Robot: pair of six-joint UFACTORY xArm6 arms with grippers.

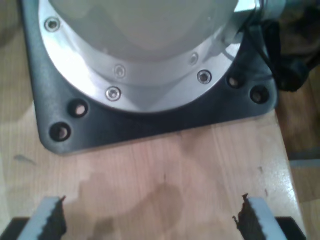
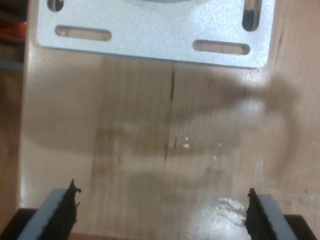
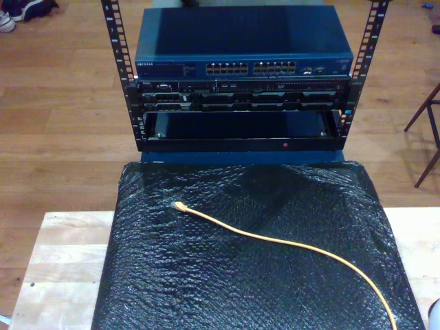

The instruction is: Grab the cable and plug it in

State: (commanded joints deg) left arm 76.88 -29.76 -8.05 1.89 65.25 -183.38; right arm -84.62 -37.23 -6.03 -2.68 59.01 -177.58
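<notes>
The thin orange-yellow cable (image 3: 289, 242) is curving across black wrap (image 3: 172, 275), well apart from both pincers. My first gripper (image 1: 149, 216) is gaping wide before a black base plate (image 1: 150, 125); my second gripper (image 2: 161, 212) is gaping before a silver one (image 2: 155, 35).

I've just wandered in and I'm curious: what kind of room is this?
Probably a robotics or networking test lab: a rack holding a blue network switch, an orange cable laid on a black padded mat, over a wooden workbench.

one cable (image 3: 275, 240), one black mat (image 3: 206, 275), one blue switch (image 3: 240, 48), one rack (image 3: 240, 113)
</notes>
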